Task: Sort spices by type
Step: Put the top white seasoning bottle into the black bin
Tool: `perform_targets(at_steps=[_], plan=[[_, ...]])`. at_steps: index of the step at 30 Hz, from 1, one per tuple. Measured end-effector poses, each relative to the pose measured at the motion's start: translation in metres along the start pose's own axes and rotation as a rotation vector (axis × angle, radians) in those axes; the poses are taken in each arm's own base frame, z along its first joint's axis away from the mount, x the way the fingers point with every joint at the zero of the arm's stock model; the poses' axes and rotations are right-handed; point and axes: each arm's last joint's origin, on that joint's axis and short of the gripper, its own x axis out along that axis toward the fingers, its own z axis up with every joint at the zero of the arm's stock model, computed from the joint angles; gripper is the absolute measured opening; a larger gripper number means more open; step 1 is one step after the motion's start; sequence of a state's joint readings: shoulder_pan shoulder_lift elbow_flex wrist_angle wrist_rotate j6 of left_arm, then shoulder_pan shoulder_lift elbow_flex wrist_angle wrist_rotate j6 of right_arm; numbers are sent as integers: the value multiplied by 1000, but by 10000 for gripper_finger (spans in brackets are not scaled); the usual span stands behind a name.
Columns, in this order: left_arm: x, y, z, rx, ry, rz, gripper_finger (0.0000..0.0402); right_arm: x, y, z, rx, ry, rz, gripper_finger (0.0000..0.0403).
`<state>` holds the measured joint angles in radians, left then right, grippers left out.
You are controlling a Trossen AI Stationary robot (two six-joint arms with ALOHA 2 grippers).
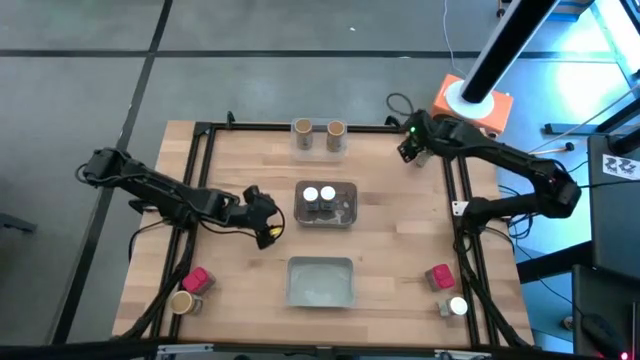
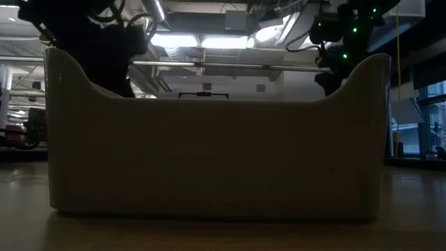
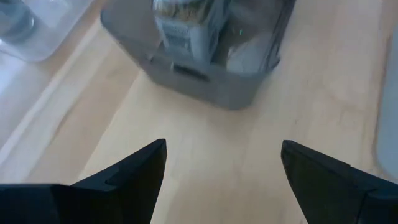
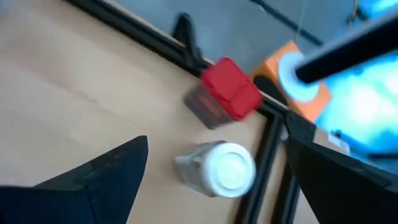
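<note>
**Spice sort: left pincer spread beside the grey tray, right one up in the far corner**

Starting at the near edge of the table: a red-lidded container (image 1: 197,279) and a tan-topped cylinder (image 1: 183,302) sit together at the near-left corner. Over at the near right there's another red-lidded one (image 1: 438,276) with a white-lidded jar (image 1: 455,307) just beside it. In the right wrist view another red-lidded one (image 4: 229,92) and another white-lidded jar (image 4: 222,168) stand upright at the far-right corner. A light tray (image 1: 320,281) sits in the middle near the front.

Further in, the grey tray (image 1: 345,205) holds two jars with white round lids (image 1: 319,195). The left gripper (image 1: 266,216) is just left of that tray — fingers (image 3: 134,174) spread wide, pinching nothing. In its wrist view the grey tray (image 3: 211,87) lies straight ahead of it, not touching.

At the far edge two tan-topped cylinders (image 1: 318,134) stand side by side in a clear tray (image 1: 319,148). The right gripper (image 1: 408,148) is at the far-right corner, above the spices there — its fingers (image 4: 106,171) are spread too, with nothing between them.
</note>
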<state>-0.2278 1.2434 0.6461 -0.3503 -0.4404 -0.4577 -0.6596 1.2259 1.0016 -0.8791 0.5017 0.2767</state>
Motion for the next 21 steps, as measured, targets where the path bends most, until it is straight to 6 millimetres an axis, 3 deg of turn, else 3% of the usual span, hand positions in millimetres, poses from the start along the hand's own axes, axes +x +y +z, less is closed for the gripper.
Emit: perform_targets(at_steps=[8, 21], plan=[[-3, -6, -6, 40, 20, -14, 301, 19, -30, 3, 110, 102, 38, 380], [-4, -8, -7, 56, 17, -23, 301, 54, -34, 2, 73, 269, 59, 380]])
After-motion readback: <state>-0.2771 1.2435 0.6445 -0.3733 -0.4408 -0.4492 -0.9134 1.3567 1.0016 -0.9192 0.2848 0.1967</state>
